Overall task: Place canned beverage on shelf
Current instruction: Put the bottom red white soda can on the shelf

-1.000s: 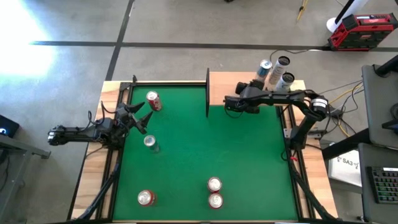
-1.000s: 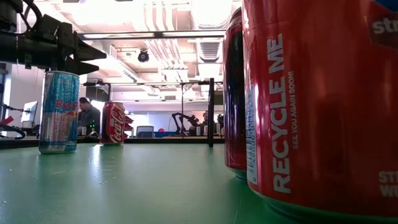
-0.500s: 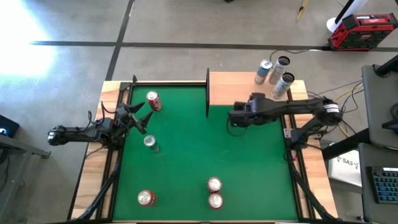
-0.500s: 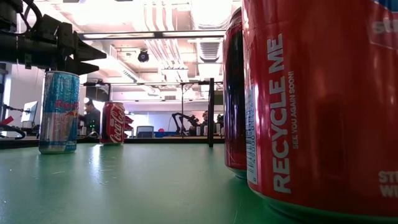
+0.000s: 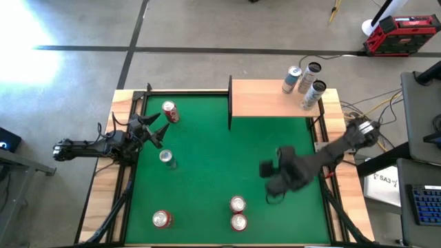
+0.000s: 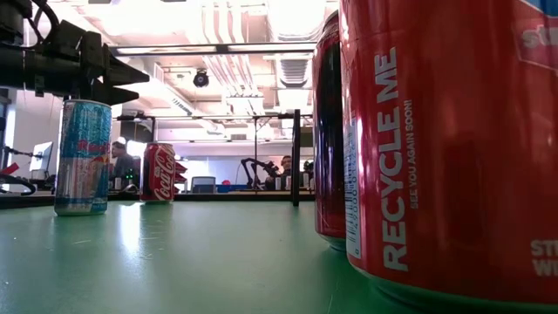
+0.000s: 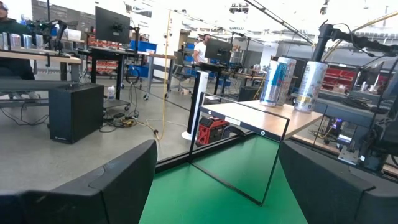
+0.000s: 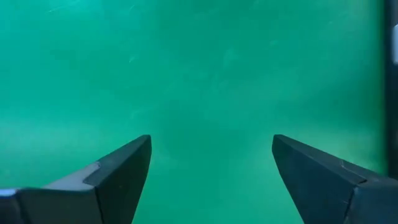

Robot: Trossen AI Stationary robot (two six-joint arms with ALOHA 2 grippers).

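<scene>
The shelf [image 5: 270, 98] is a light-wood board with thin black posts at the table's far right. Three tall cans [image 5: 311, 83] stand at its far right end; they also show in the left wrist view [image 7: 277, 81]. My right gripper [image 5: 267, 178] is open and empty over the green felt [image 8: 205, 74], just far-right of two red cans [image 5: 238, 212] that stand near the table's near edge. My left gripper [image 5: 157, 129] is open and empty at the table's left edge, between a red can [image 5: 169, 111] and a silver-blue can [image 5: 166, 158].
Another red can [image 5: 161, 219] stands at the near left. In the low view the two near red cans [image 6: 436, 148] fill the right side, and the silver-blue can [image 6: 83, 157] stands under my left gripper [image 6: 113, 78]. A black post [image 5: 229, 103] marks the shelf's left end.
My right gripper has gone from the shelf's near edge toward the table's near edge, across the green felt, and now stands close to the two red cans. My left arm has kept still.
</scene>
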